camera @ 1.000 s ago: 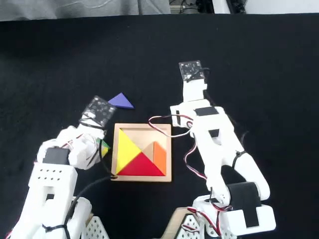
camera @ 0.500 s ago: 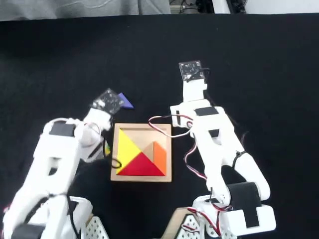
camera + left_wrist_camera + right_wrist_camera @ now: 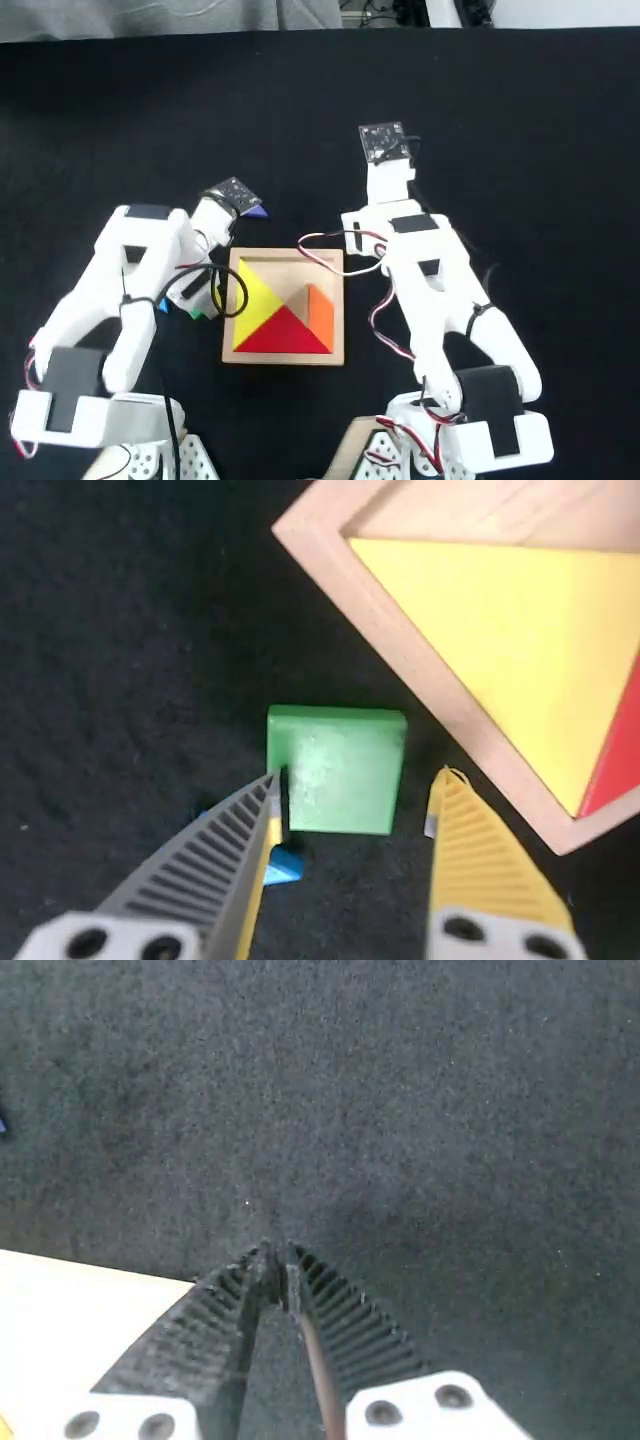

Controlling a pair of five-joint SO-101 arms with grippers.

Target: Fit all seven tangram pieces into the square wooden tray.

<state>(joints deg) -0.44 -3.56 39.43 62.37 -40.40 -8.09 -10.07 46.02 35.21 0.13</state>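
The left gripper's point(image 3: 360, 778) fingers are standing spread, one on each side of the green square point(image 3: 335, 770), which is lying flat on the black cloth point(image 3: 120, 630) just outside one side of the wooden tray point(image 3: 420, 695). One fingertip is sitting right at the square's edge; the other is hanging beside it, not touching. A small blue piece point(image 3: 285, 865) is peeking out beneath the nearer finger. Inside the tray, the yellow triangle point(image 3: 510, 630) and the red triangle point(image 3: 615, 780) are lying edge to edge.

The right gripper's point(image 3: 277, 1255) fingers are pressing together, gripping nothing, over bare cloth. In the high view, an orange piece point(image 3: 320, 308) is sitting along the tray's side nearest the right arm point(image 3: 430, 280), and a purple triangle point(image 3: 258, 211) is lying beyond the tray, partly hidden behind the left arm point(image 3: 140, 270).
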